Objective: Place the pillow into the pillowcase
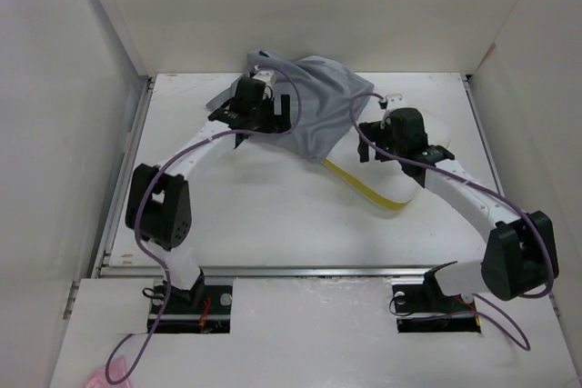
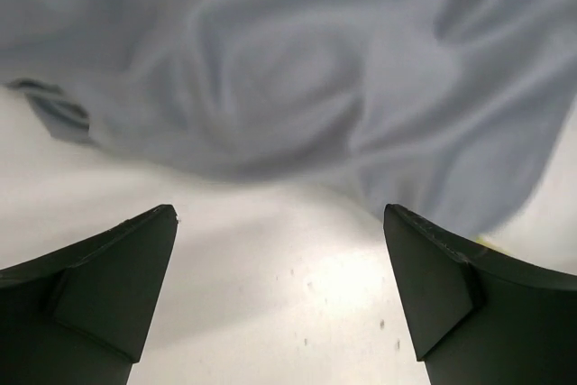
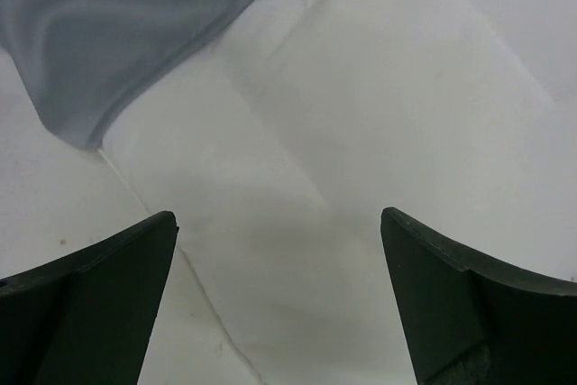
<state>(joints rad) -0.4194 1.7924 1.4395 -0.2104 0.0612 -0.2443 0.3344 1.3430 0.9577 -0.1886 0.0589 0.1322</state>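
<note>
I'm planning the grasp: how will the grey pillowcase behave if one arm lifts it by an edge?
Probably floppy: the pillowcase lies in loose folds, so a lifted edge would likely sag and drape. It looks thin and probably light, draped partly over the pillow. Pushed, it would likely bunch up rather than slide as one piece.

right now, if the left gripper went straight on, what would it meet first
Likely the grey pillowcase, bunched just ahead of the open left gripper; a strip of bare table lies between, depth unclear.
</note>
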